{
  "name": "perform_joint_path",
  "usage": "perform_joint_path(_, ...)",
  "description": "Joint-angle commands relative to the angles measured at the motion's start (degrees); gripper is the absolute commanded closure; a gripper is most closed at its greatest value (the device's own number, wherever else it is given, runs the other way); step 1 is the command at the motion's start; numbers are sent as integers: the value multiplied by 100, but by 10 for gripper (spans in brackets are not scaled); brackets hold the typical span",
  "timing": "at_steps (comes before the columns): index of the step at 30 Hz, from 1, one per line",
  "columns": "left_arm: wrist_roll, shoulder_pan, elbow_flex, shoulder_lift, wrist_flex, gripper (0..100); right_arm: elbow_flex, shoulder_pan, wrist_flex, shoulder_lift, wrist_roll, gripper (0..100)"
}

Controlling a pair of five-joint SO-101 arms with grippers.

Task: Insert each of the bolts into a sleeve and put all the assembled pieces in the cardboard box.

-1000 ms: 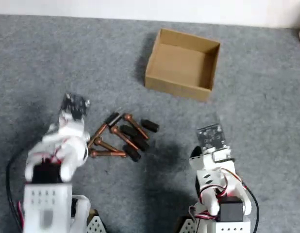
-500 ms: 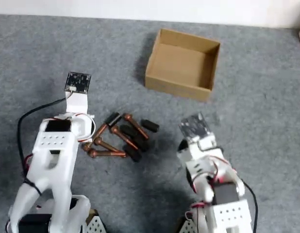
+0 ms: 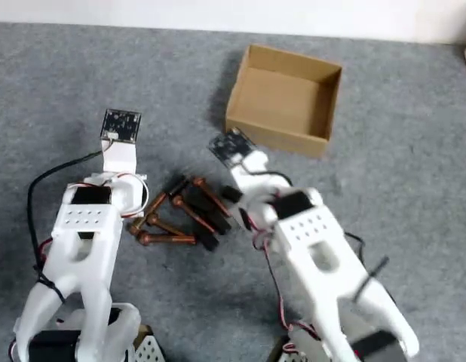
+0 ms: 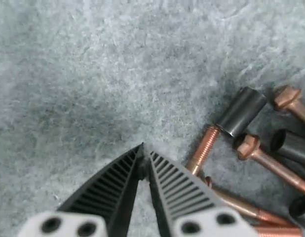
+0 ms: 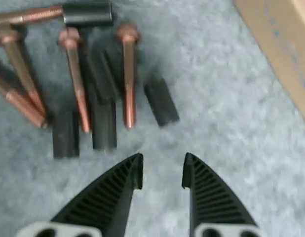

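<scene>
Underneath everything spreads a grey, felt-like table covering (image 3: 414, 173). Two white jointed arms come up from the bottom edge of the high view. The left arm (image 3: 86, 226) stands at lower left with its wrist left of centre, and the right arm (image 3: 316, 249) slants from lower right up to the middle of the frame. An open-topped brown cardboard box (image 3: 274, 134) sits upright at upper centre-right, apart from the loose parts and just above and right of the right arm's wrist. The left gripper (image 4: 144, 157), black with ribbed fingers, is closed tip to tip and has hold of nothing; it hangs over bare covering, with the parts at the right edge of its wrist view. The right gripper (image 5: 162, 170) is parted by a narrow gap and grips nothing; the parts lie across the upper left of its wrist view, with a corner of the box at upper right. Between the two arms, in the centre of the high view, lies a heap of long copper-coloured bolts (image 3: 167, 238) with hexagonal heads and short black cylindrical sleeves (image 3: 206, 238), touching and crossing one another. One sleeve (image 4: 240, 112) lies in line with a bolt's threaded end (image 4: 202, 148), touching it; another sleeve (image 5: 161, 102) lies alone, nearest the right gripper's tips
</scene>
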Motion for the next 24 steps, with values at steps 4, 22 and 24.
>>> perform_joint_path(4,53,75,-31,-13,-97,993,-708,-435,-681,1279,79,860)
perform_joint_path(22,44,75,-31,-13,-97,992,-2123,-110,-778,3231,589,860)
perform_joint_path(24,44,75,-31,-13,-97,992,-2105,-75,-778,3231,589,860)
